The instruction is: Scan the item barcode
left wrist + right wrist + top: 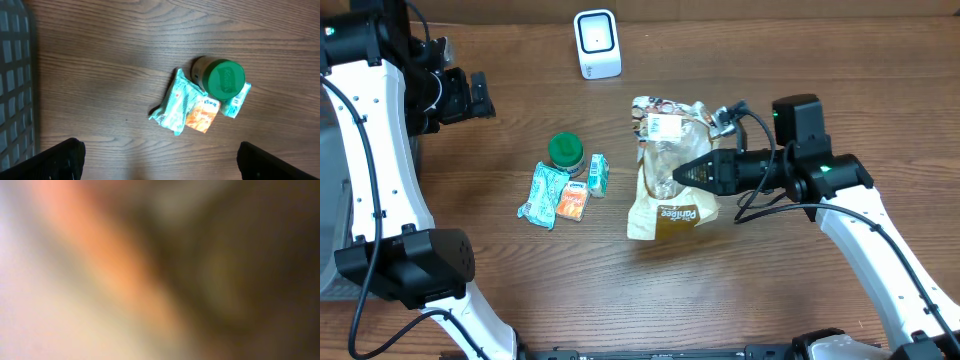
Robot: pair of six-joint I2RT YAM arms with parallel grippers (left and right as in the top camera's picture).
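Item: clear-and-tan plastic bread bag [665,195], centre of wooden bench [820,50], below white box scanner [597,43]. Right gripper [682,172]: jaws closed, pinching bag. Left gripper [160,162]: jaws wide, empty. Step: pickup. Next: lift bag, present to scanner.

Everything was blurred beyond telling what it was. An orange streak [107,265] ran slantwise from the upper left toward the bottom middle, with a pale patch [40,317] on its lower left and a dark brown area [265,280] on its right.
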